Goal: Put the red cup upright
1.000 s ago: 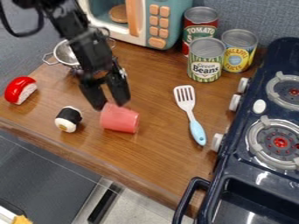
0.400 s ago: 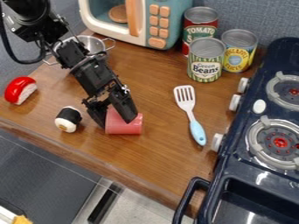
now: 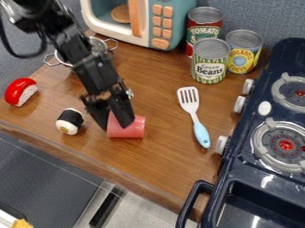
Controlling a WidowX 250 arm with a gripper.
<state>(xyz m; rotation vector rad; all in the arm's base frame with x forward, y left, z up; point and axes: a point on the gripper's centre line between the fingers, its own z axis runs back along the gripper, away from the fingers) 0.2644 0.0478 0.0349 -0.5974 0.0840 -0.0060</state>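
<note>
The black gripper hangs down from the upper left, low over the counter's middle-left. It is open, its two fingers apart at the left end of the red cup. The cup lies on its side, one end to the left and the other to the right. One finger stands just beyond the cup's left end; the other crosses in front of its upper part and hides some of it. Whether either finger presses on the cup is not clear.
A sushi roll sits left of the cup, a red-and-white toy farther left. The spatula lies to the right, before the stove. Behind are a metal strainer, several cans and a toy microwave.
From above the cup's left end, the gripper has come down and slightly right around that end. The cup has shifted a little right and turned slightly, still lying on its side.
</note>
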